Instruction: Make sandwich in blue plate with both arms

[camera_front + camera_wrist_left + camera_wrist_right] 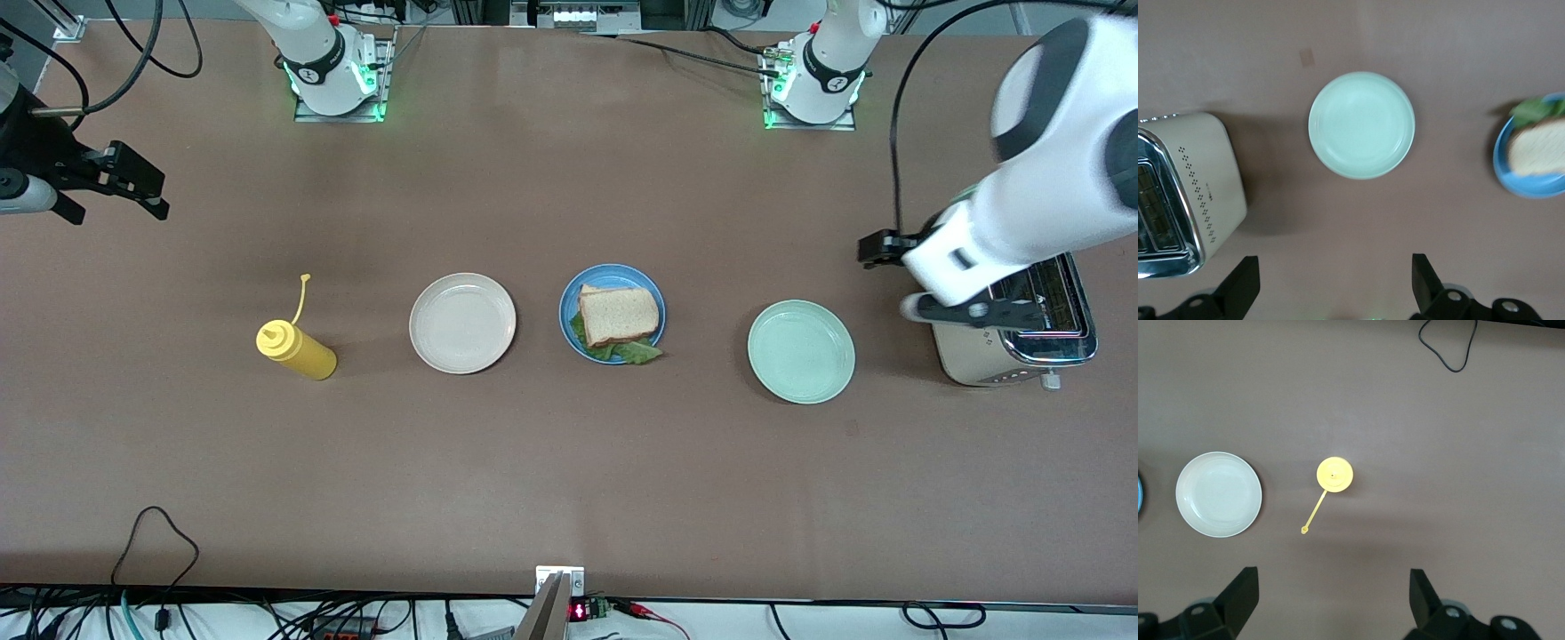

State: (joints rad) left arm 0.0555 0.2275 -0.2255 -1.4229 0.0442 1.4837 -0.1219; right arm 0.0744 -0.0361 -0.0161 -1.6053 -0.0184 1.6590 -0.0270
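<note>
Going across the front view from its left edge, the right gripper (pixel 133 182) hangs in the air over bare table at the right arm's end, its two fingers (pixel 1238 597) spread wide with nothing between them. Next on the table (pixel 569 480) stands a yellow squeeze bottle (pixel 298 348), its cap strap sticking up, and just beside it, toward the middle, an empty beige-white plate (pixel 462 323). The blue plate (pixel 612 313) sits in the middle of the row, and the sandwich (pixel 618 317) lies on it: a bread slice on top, the edge of a second slice showing under it, and a green lettuce leaf (pixel 633 353) poking out over the plate's rim on the side nearer the front camera. Then comes an empty mint-green plate (pixel 801 351), apart from the blue one. At the left arm's end stands a toaster (pixel 1013 342), cream with a chrome top. The left gripper (pixel 1335 283) is up in the air beside the toaster and close to the mint-green plate, its fingers (pixel 1241 283) wide apart and holding nothing.
</note>
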